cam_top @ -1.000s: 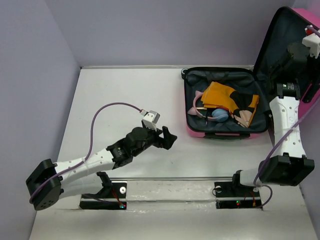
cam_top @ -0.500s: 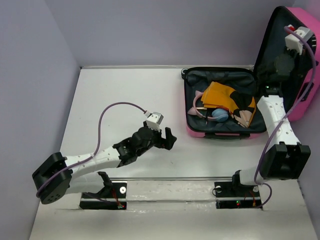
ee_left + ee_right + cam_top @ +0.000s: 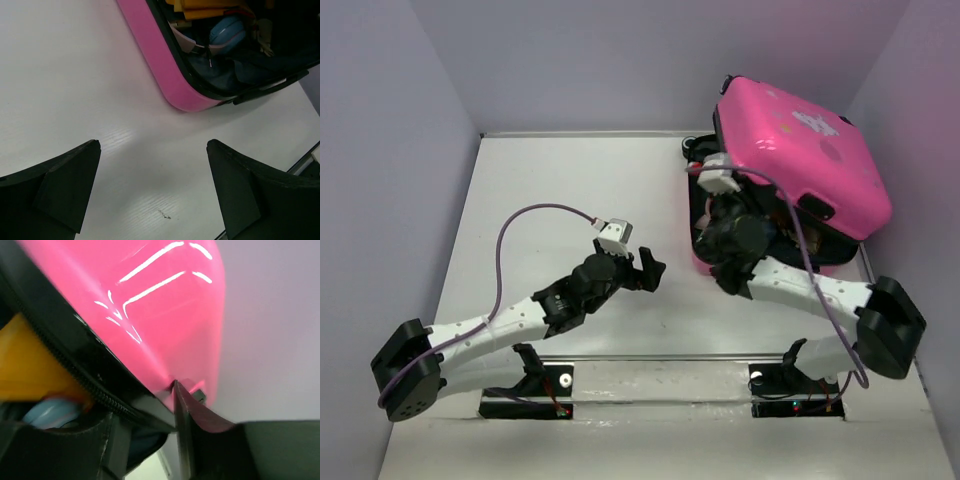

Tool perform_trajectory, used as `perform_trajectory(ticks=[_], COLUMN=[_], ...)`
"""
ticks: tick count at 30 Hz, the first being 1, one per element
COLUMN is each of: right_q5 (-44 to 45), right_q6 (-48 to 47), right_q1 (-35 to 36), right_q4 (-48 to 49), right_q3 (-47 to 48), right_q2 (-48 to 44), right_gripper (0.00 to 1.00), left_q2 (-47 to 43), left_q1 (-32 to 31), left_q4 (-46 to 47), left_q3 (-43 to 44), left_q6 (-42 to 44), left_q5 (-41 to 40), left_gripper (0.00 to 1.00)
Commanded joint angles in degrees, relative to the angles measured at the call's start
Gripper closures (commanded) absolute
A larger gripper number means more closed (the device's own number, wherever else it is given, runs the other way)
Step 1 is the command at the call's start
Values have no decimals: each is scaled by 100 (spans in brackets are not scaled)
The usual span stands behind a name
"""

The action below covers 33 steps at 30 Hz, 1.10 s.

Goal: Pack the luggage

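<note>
The luggage (image 3: 790, 150) sits at the far right of the desk (image 3: 570, 180). Its hot-pink lid is tilted low over the open base, sticker side up, and does not meet the base along the near edge. The right arm reaches in from the near right, with its hand (image 3: 147, 412) at the lid's near-left rim. In the wrist view the black zipper edge runs between the two fingers, so the hand seems to be pinching the rim, though the close, blurred view leaves that unsure. Inside the base lie an orange cloth (image 3: 210, 7) and a blue headphone cup (image 3: 227, 32). The left hand (image 3: 645, 268) hangs over bare desk just left of the luggage's near-left corner, fingers spread wide and holding nothing.
</note>
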Motion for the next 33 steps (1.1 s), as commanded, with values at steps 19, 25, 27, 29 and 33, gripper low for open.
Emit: perform_trajectory(ticks=[19,25,27,29,33], right_q5=[259,-390,-498,-1111,-4740], right_q6=[-2093,-2981,-2265,-1012,6175], right_q1=[-180,-718,-614,-185,118], right_q4=[4007,3928,3823,2349,-3728], right_q3=[1640,4654,5974,6057,5371], right_q2=[1614,3354,3892,3684,2103], right_gripper=[39,27,23,17,7], left_q2=[664,947,789,666,359], left_q1=[628,637,646,672,830], left_q4=[-77,-59,-32,-15,3], left_q3=[1240,1540,1522,1452,1259], left_q6=[-698,-813,-830,-813,-778], left_q5=[296,448,351,290,359], left_gripper=[1,1,1,1,1])
